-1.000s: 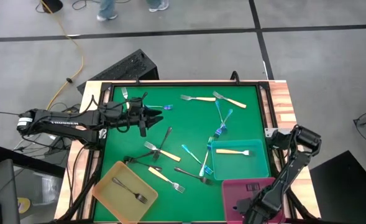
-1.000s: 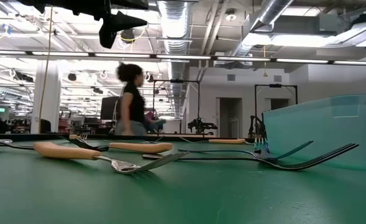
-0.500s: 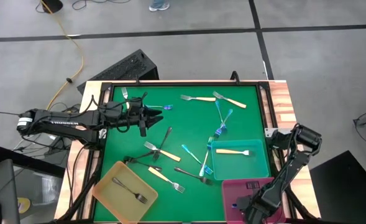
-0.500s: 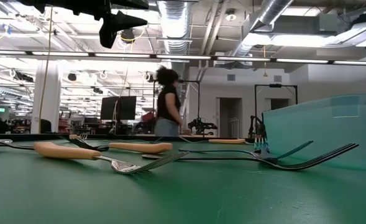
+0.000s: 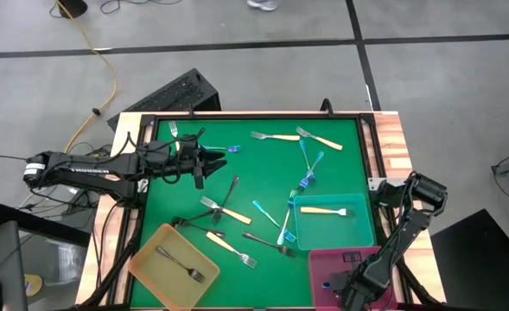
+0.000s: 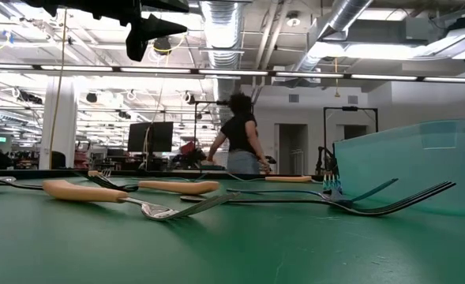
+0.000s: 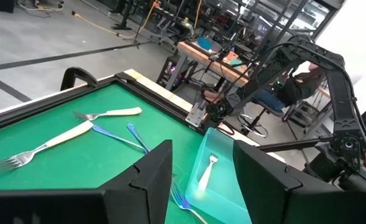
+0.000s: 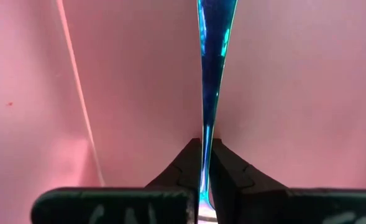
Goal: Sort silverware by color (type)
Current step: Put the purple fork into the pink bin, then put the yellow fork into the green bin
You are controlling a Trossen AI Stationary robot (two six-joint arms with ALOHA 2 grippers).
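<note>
My right gripper (image 8: 205, 148) is low inside the pink tray (image 5: 371, 261) at the table's near right corner, shut on an iridescent blue fork (image 8: 215, 56). My left gripper (image 7: 201, 180) hangs open above the far left of the green mat (image 5: 215, 158), touching nothing. Loose forks lie flat on the mat: cream-handled ones (image 5: 276, 136), blue ones (image 5: 310, 168) and dark ones (image 5: 228, 197). A cream-handled fork (image 5: 323, 210) lies in the teal tray (image 5: 362, 226). A dark fork (image 5: 181, 263) lies in the yellow tray (image 5: 155, 276). My right gripper pinches the blue fork's thin shaft (image 8: 205, 127) between its two fingers (image 8: 186, 163), the fork showing edge-on and running straight out ahead of them over the pink tray's floor. Whether the far end rests on the tray, I cannot tell.
A raised black frame (image 5: 254, 116) borders the mat. The yellow and pink trays sit at the near edge. Crossed forks (image 5: 280, 233) lie just left of the teal tray. A person (image 6: 236, 142) walks in the room beyond the table.
My right arm has lowered slightly with the blue fork; neither my left arm nor any other fork has moved. The person in the room behind has walked across toward the right of the low view.
</note>
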